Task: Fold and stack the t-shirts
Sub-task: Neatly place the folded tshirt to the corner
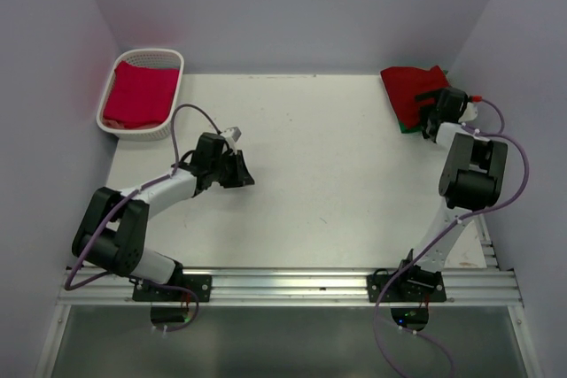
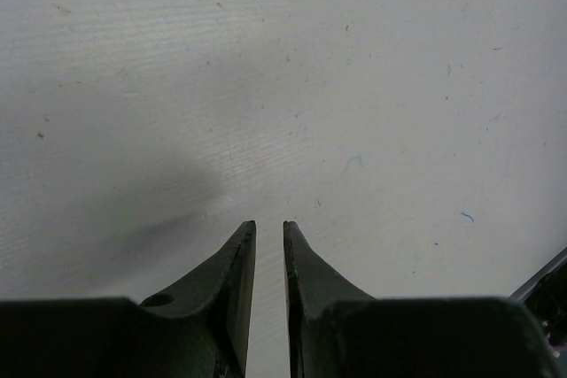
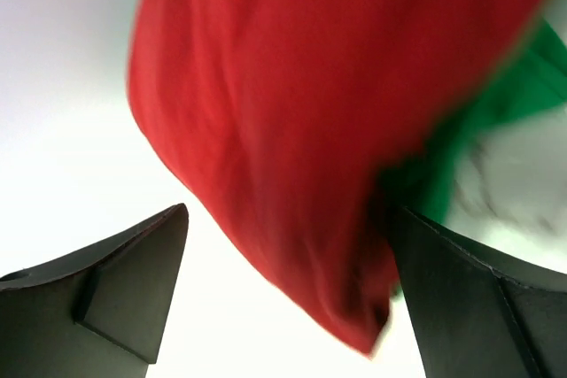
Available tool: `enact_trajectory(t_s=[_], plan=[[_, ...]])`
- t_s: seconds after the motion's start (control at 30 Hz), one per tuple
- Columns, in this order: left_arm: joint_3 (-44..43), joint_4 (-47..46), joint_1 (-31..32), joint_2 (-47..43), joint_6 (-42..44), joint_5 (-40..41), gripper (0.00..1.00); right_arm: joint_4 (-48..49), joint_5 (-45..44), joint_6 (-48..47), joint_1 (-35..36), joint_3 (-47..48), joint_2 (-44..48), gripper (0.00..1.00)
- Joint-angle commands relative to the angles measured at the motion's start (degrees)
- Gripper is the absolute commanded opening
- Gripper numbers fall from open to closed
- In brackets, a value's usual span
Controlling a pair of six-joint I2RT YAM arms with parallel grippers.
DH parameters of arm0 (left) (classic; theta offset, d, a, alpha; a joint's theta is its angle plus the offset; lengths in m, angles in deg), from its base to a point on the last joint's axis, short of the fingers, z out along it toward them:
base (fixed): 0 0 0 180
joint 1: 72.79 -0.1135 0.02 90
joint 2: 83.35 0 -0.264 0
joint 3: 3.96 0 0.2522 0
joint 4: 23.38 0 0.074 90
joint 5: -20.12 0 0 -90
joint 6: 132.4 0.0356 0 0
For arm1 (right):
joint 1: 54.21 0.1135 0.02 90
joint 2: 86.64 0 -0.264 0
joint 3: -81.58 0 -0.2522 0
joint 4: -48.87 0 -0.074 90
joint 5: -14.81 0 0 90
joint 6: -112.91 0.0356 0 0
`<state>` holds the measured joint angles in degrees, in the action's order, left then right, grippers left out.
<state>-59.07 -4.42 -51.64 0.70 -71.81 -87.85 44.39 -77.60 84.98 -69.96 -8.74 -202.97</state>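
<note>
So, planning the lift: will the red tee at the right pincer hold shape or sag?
Probably floppy: the red tee shows soft folds inside the open right pincer. Likely sags from one pinch. May drag the green tee beneath it.

Far left corner: pinkish crimson t-shirt [image 1: 139,95], folded flat, filling the white lattice basket [image 1: 151,53]. Far right corner of the tabletop [image 1: 319,157]: dark red t-shirt [image 1: 409,86], folded but rumpled, lying on top of a bright green t-shirt [image 3: 509,99], only green edges peeking out beneath its near side.
</note>
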Motion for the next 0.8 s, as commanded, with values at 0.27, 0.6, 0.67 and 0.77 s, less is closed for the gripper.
enact_trajectory(t_s=[0.27,0.6,0.67,0.77], plan=[[1.53,-4.05,0.3,-1.52,-0.83,-1.62,0.22,13.2,1.09,-3.26,2.65,-18.79,18.34,0.92],[2.84,-3.35,0.3,-3.1,-0.74,-0.92,0.19,35.88,13.58,9.73,2.12,-2.89,-8.08,0.0],[3.02,-2.91,0.3,-3.72,-0.48,-0.22,0.18,41.83,14.62,14.03,1.69,2.1,-15.02,0.0],[3.11,-2.47,0.3,-3.89,-0.47,-0.04,0.18,33.49,14.02,15.37,1.42,4.93,-19.36,0.0]])
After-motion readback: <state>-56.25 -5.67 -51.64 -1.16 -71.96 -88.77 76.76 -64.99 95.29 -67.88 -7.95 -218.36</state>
